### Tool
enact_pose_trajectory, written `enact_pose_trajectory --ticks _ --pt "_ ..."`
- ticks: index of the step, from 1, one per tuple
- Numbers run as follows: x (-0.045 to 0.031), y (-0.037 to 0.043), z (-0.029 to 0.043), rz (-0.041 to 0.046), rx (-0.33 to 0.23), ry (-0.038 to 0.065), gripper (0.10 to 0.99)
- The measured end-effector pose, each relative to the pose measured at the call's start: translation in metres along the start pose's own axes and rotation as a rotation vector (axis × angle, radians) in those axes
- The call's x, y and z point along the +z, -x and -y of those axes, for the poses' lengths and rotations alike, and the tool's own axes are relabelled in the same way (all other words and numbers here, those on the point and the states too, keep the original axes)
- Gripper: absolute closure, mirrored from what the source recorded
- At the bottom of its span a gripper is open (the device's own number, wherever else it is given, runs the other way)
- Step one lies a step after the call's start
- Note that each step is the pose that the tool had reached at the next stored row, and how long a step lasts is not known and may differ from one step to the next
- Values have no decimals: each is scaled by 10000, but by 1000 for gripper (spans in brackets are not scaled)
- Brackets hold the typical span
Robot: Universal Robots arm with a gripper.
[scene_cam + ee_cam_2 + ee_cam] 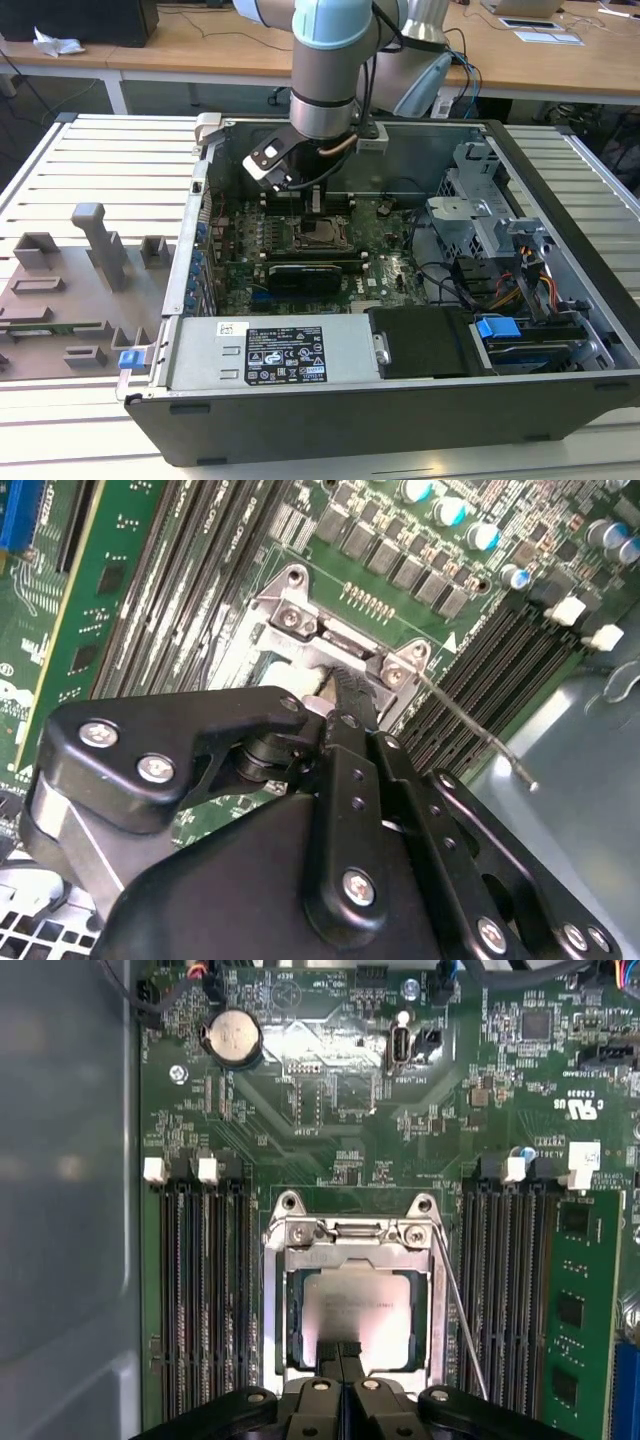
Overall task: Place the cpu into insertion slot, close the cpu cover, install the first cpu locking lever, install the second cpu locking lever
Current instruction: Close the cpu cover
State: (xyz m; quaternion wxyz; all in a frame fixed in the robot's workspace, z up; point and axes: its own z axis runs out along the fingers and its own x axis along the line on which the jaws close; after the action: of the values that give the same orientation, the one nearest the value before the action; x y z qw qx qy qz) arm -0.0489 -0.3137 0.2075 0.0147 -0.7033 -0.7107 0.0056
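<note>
The cpu [355,1305] lies flat in its socket on the motherboard, silver top facing up. The cpu cover [350,1250], a silver frame, lies down around it, with the chip showing through its window. One thin wire locking lever [462,1310] stands free, slanting away from the socket's side; it also shows in the second wrist view as the lever [480,730]. My gripper [342,1352] hovers over the cpu's near edge with its black fingers pressed together and nothing between them. In the second wrist view the gripper [340,688] points down at the socket. The arm stands over the socket [315,235] in the exterior view.
Black memory slots [200,1290] flank the socket, with a green memory stick [575,1300] on one side. A coin battery [232,1037] sits beyond. In the exterior view a black graphics card [305,275], power supply [270,355] and drive cage [480,230] crowd the case; grey fixtures [90,260] lie outside.
</note>
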Motion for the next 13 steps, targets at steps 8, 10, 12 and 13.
enact_pose_trajectory --ticks 8,10,12,13 --pt "-33 14 -197 -3 0 -41 980" --pt "-34 32 -258 -5 2 -74 980" --pt "-79 33 -273 -4 4 -76 980" --pt "-102 33 -273 -3 3 -76 980"
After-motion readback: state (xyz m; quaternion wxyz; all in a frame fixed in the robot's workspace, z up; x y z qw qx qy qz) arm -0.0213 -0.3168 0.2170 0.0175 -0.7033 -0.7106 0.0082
